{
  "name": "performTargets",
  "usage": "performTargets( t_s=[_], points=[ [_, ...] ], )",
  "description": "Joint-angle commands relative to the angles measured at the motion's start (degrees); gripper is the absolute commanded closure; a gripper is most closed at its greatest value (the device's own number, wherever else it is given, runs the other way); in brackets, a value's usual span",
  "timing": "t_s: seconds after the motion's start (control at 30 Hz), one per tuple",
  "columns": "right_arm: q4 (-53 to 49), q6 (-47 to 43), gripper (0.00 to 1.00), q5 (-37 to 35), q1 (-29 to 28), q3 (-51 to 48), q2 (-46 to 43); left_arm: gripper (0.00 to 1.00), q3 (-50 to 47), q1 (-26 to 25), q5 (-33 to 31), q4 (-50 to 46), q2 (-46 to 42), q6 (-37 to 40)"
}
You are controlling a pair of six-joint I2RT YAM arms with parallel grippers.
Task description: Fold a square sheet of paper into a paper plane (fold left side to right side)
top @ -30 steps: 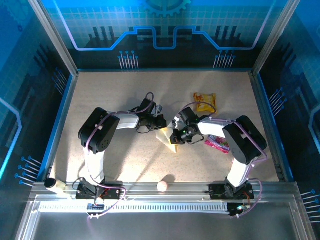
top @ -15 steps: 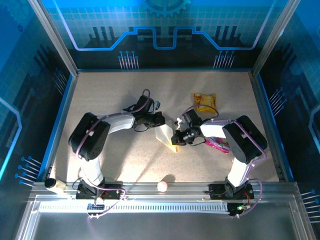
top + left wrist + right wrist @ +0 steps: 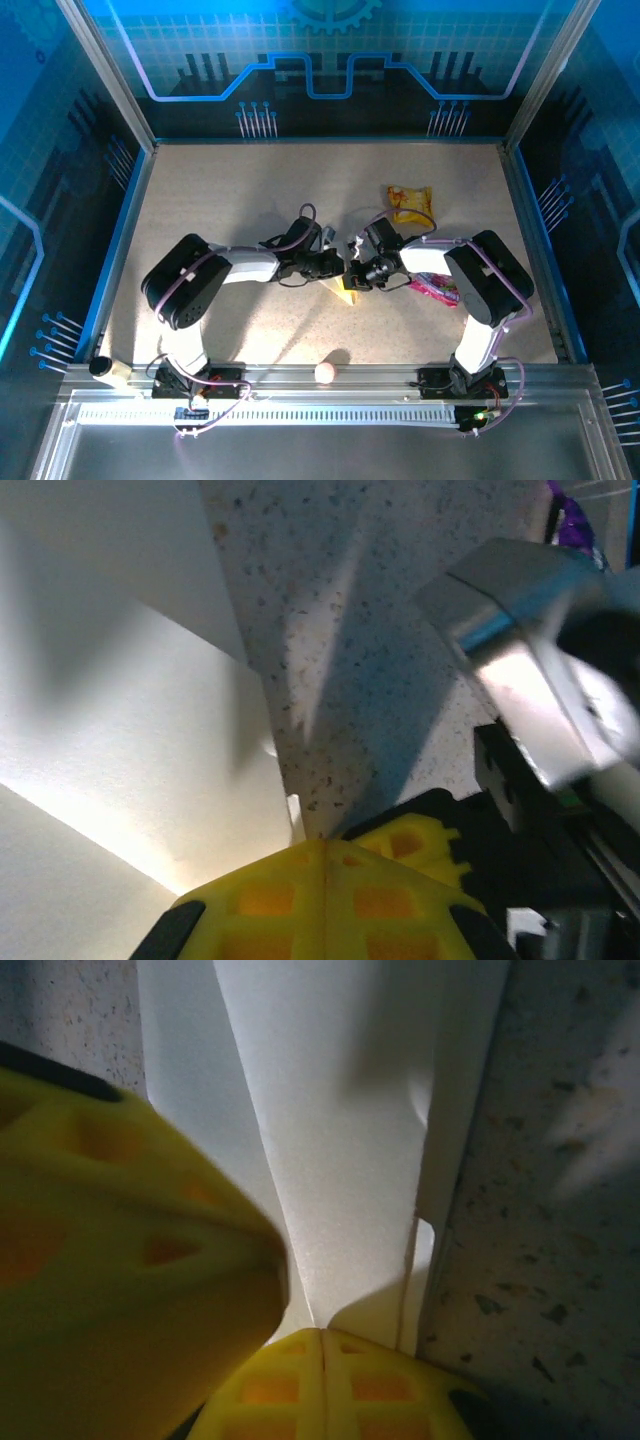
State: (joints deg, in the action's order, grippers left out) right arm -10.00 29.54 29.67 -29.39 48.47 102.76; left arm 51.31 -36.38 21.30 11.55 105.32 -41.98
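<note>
The square sheet of paper (image 3: 344, 291), folded into a slim, layered white paper plane shape, lies on the speckled table mid-centre, mostly covered by both grippers. My left gripper (image 3: 335, 268) and right gripper (image 3: 356, 272) meet tip to tip over it. In the left wrist view the paper (image 3: 120, 750) spreads to the left, and my shut yellow fingertips (image 3: 325, 848) sit at its edge. In the right wrist view the creased paper (image 3: 330, 1140) runs up the middle. My right gripper (image 3: 322, 1336) is shut with its tips on the crease, and the left gripper's yellow finger (image 3: 120, 1260) sits close beside it.
A yellow snack packet (image 3: 410, 203) lies behind the right gripper and a pink wrapper (image 3: 435, 288) lies under the right forearm. A small pale ball (image 3: 325, 372) rests by the near rail, with a roll (image 3: 103, 368) at the near left corner.
My left gripper has swung right and nearer, from the paper's far left edge onto the paper beside the right gripper. The paper is now mostly covered. The right gripper has barely moved.
</note>
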Motion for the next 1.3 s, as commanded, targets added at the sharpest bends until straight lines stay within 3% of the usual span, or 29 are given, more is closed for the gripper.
performTargets(
  t_s=[0.0, 0.63, 1.27],
  points=[
    [-9.0, -1.3, 1.0, -10.4, -0.1, -2.8, 4.9, 0.98, 1.7, -0.5, -0.6, 1.1, 2.5, -1.0],
    [-13.3, -2.2, 1.0, -13.7, -0.3, -2.2, 5.7, 0.98, 1.6, 0.3, -4.1, 0.1, 6.7, 0.1],
    [-13.9, -2.0, 1.0, -13.7, -0.3, -2.5, 5.3, 0.98, 7.3, 10.7, -4.1, -1.6, 10.8, 8.1]
  ],
)
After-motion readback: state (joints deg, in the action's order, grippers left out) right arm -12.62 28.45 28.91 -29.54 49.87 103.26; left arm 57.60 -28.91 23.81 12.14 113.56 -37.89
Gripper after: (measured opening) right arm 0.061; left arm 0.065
